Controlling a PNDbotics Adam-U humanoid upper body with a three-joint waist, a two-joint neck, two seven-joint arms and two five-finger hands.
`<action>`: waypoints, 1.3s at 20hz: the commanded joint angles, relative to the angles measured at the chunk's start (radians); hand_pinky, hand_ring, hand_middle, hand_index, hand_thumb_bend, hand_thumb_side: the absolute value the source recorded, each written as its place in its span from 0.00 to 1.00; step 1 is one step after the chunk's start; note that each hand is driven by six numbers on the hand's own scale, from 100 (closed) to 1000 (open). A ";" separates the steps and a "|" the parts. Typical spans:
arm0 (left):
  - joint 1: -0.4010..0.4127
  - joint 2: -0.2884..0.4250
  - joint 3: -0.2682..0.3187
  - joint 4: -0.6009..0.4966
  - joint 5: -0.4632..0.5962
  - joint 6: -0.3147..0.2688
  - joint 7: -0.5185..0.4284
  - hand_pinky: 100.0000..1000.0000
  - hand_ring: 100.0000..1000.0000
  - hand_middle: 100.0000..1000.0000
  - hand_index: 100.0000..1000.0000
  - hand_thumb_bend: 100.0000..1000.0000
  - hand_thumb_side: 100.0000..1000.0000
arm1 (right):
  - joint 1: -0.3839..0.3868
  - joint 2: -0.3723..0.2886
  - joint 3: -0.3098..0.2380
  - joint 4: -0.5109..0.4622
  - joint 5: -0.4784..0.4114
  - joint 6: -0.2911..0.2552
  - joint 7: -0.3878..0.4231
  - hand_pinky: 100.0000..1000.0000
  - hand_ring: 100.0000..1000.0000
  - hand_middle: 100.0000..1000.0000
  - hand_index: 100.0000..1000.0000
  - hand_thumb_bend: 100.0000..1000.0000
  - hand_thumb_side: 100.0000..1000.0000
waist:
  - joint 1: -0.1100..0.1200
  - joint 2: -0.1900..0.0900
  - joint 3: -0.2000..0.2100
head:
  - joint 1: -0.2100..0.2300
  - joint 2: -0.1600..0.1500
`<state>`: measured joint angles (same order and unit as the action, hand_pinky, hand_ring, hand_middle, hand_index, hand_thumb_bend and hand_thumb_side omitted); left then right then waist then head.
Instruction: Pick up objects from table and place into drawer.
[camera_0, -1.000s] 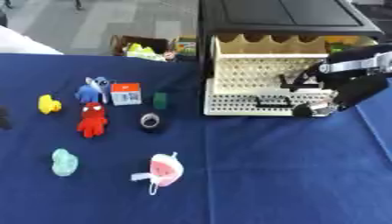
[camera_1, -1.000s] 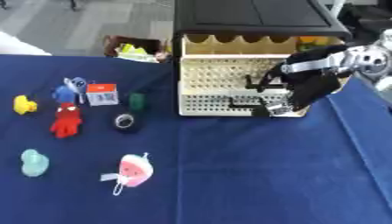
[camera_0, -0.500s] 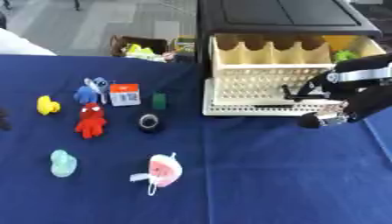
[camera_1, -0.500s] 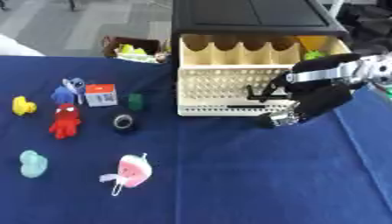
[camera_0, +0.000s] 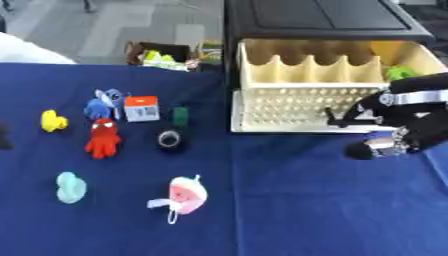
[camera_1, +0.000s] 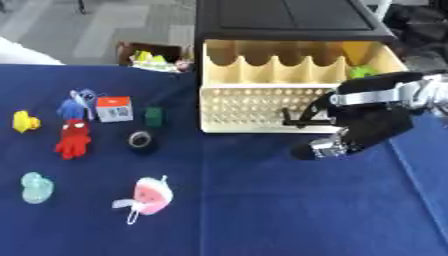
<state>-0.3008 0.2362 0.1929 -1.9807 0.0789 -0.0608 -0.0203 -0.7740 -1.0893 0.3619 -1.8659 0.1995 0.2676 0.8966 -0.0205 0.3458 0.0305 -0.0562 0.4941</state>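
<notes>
A cream drawer (camera_0: 297, 107) stands pulled out of a black cabinet (camera_0: 324, 20); inside it, at the far right, lies a green thing (camera_0: 400, 72). My right hand (camera_1: 376, 120) hangs just in front of the drawer's right half, its lower part over the blue cloth. Loose on the left lie a yellow duck (camera_0: 52, 121), a blue plush (camera_0: 101, 102), an orange-and-white cube (camera_0: 141, 108), a small green block (camera_0: 180, 116), a red octopus toy (camera_0: 103, 138), a black ring (camera_0: 170, 139), a teal toy (camera_0: 70, 187) and a pink-and-white toy (camera_0: 185, 195).
Blue cloth (camera_0: 289, 210) covers the table. Beyond its far edge stands a box with yellow-green things (camera_0: 162, 55). A dark shape (camera_0: 3, 136) shows at the left edge.
The drawer has come further out of the cabinet. My right hand has moved toward me, from the drawer's front to the cloth just before it.
</notes>
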 joint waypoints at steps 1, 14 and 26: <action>-0.012 0.009 -0.001 -0.019 0.005 0.001 -0.001 0.36 0.46 0.53 0.79 0.00 1.00 | 0.005 -0.048 -0.030 -0.043 -0.020 0.022 0.010 0.00 0.00 0.00 0.87 0.40 0.88 | 0.001 -0.017 0.001 | -0.004 -0.012; -0.014 0.005 -0.001 -0.019 0.006 0.003 0.000 0.36 0.46 0.53 0.79 0.00 1.00 | 0.063 -0.065 -0.046 -0.092 -0.058 0.045 0.010 0.00 0.00 0.00 0.91 0.41 0.92 | 0.004 -0.017 0.005 | -0.005 -0.012; -0.012 0.003 0.000 -0.019 0.004 0.004 -0.004 0.36 0.47 0.53 0.79 0.00 1.00 | 0.079 -0.069 -0.104 -0.134 -0.011 0.026 0.010 0.00 0.00 0.00 0.96 0.39 1.00 | 0.005 -0.016 -0.002 | 0.001 -0.012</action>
<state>-0.3064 0.2279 0.1929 -1.9807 0.0790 -0.0581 -0.0223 -0.6859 -1.1224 0.2843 -1.9837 0.1779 0.2868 0.8966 -0.0152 0.3460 0.0289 -0.0562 0.4909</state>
